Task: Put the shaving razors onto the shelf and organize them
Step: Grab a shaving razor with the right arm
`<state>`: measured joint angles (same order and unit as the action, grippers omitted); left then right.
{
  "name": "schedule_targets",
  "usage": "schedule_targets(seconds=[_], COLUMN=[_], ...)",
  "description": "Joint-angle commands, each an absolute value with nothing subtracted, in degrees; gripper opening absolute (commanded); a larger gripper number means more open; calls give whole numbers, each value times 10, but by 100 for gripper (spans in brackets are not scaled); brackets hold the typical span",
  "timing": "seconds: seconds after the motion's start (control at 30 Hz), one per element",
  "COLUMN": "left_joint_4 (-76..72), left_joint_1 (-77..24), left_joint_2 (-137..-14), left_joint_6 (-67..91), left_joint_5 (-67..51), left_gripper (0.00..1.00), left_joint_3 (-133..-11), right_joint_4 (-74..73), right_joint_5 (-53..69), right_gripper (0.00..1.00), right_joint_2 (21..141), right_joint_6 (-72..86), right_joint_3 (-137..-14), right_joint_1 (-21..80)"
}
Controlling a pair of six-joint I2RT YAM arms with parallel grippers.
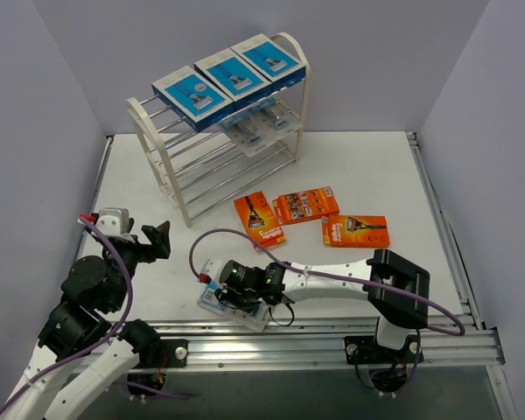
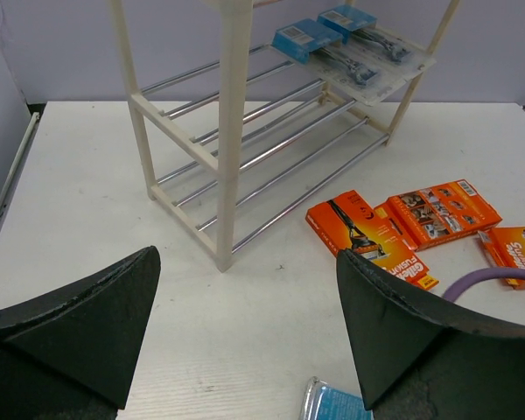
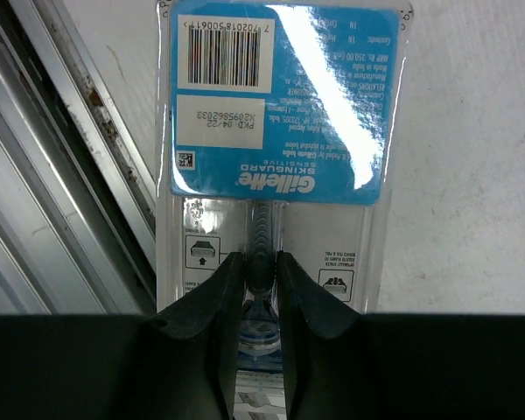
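Observation:
The white shelf (image 1: 179, 166) stands at the back. Three blue boxes (image 1: 232, 74) lie on its top tier and two clear blister packs (image 1: 262, 127) on the tier below, at its right end. Three orange packs (image 1: 259, 219) (image 1: 305, 205) (image 1: 355, 230) lie on the table. My right gripper (image 1: 236, 293) is shut on the raised razor handle of the third clear blister pack (image 3: 280, 105), down by the table's front edge; the right wrist view shows the fingers (image 3: 210, 297) pinching it. My left gripper (image 1: 160, 238) is open and empty, left of it.
The metal front rail (image 1: 332, 337) runs just in front of the held pack, and shows in the right wrist view (image 3: 61, 175). In the left wrist view the shelf (image 2: 232, 131) stands ahead, the orange packs (image 2: 367, 232) to the right, and a purple cable (image 2: 490, 280) crosses.

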<state>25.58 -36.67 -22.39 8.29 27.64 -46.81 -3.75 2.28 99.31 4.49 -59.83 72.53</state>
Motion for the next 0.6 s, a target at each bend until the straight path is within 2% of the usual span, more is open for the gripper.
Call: schedule_targets(seconds=[0.0, 0.07, 0.1, 0.13, 0.23, 0.3, 0.4, 0.43, 0.5, 0.57], left_joint_4=[245, 248, 248, 250, 252, 251, 250, 251, 250, 250], left_joint_1=[-366, -365, -366, -365, -362, -360, -359, -359, -359, -358], left_joint_2=[-235, -236, -236, -237, -235, -232, -232, -232, -236, -239], left_joint_6=[76, 75, 75, 73, 73, 73, 73, 73, 73, 73], left_joint_5=[290, 293, 297, 299, 303, 302, 301, 299, 297, 293], left_gripper=[91, 91, 91, 91, 91, 91, 91, 91, 91, 91], left_joint_3=[-480, -480, -480, -481, -483, -482, -482, -482, -482, -483], right_joint_4=[-48, -48, -49, -54, -56, -48, -31, -31, -22, -15], right_joint_5=[23, 11, 5, -13, -54, -59, -74, -98, -121, -165], right_gripper=[11, 14, 19, 31, 43, 45, 54, 62, 72, 78], right_joint_2=[943, 934, 933, 933, 923, 906, 881, 868, 854, 831], right_joint_6=[-26, -32, -33, -32, -10, 0, 23, 39, 63, 120], right_joint_3=[-586, -584, -584, -584, -583, -575, -548, -544, -530, -513], right_joint_1=[729, 723, 717, 715, 711, 708, 706, 706, 705, 702])
